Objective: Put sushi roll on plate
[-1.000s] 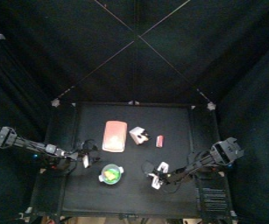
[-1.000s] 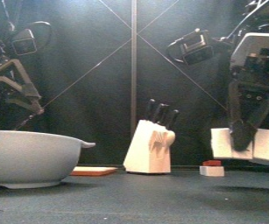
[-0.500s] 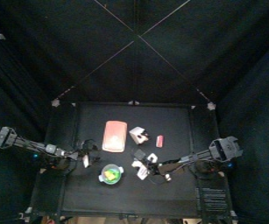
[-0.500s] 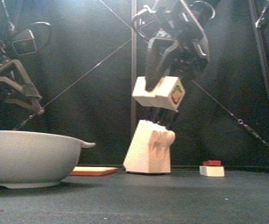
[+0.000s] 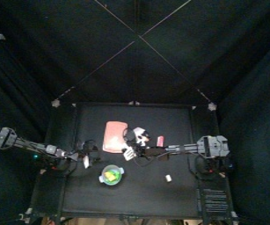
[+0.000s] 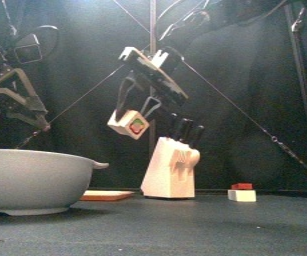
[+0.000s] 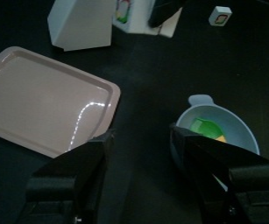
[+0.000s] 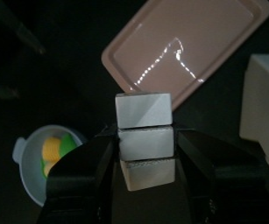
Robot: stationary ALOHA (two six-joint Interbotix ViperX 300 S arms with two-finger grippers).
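Observation:
My right gripper [image 5: 130, 152] is shut on the sushi roll [image 8: 145, 112], a small white chunk clamped between both jaws. In the front view the roll [image 6: 129, 123] hangs well above the table, in front of the knife block. The plate [image 5: 114, 136], a salmon-red rectangular tray, lies flat just beyond the roll. It fills the far side of the right wrist view [image 8: 189, 44] and shows empty in the left wrist view [image 7: 37, 101]. My left gripper [image 7: 154, 175] is open and empty, low at the table's left, near the plate and the green dish.
A round dish with green and yellow contents [image 5: 111, 175] sits near the front edge, large in the front view [image 6: 29, 180]. A white knife block [image 6: 172, 165] stands beside the plate. A small pink piece [image 5: 161, 141] and a tiny white bit [image 5: 169, 178] lie to the right.
My right gripper has carried the sushi roll from the table's right side leftward to the plate's near edge. The left arm has not moved.

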